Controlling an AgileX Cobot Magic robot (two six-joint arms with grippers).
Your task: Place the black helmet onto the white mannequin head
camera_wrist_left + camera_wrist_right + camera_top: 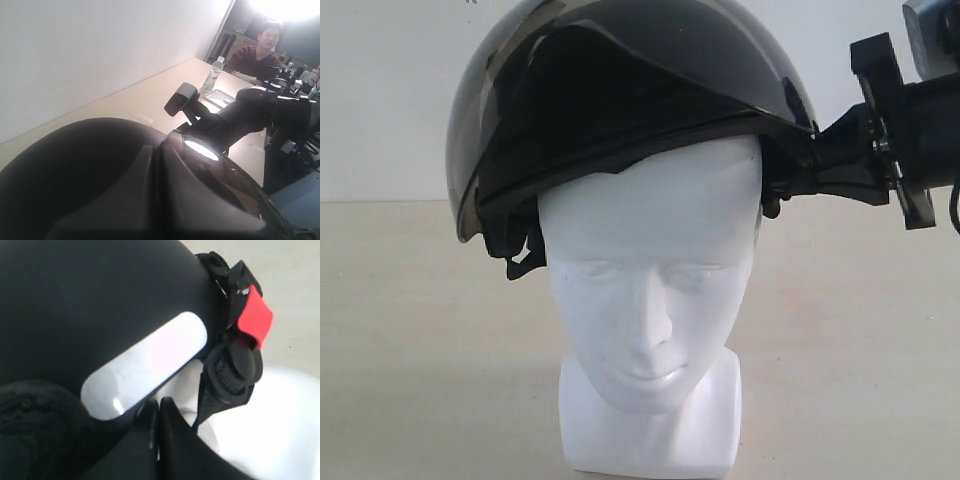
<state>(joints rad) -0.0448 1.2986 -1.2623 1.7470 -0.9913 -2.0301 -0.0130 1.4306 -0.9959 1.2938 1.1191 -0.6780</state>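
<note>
Exterior view: the right arm (pixel 920 130) reaches in level from the right. Its right gripper (pixel 810 150) meets the rim of the rounded glossy black helmet (pixel 650 90), jaws pressed narrow together; any pinch on the rim is unclear. The left gripper, hidden, is closed. The helmet sits tilted on the smooth white mannequin head (pixel 650 270), smoky translucent visor (pixel 468 170) above the bare face.

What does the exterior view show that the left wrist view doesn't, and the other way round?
Only the exterior view shows the white mannequin head, its face turned to the camera. Only the left wrist view shows a seated person in a dark red top and a clear bottle at the far end of the table. Both show the black helmet and the right arm reaching to its edge.
</note>
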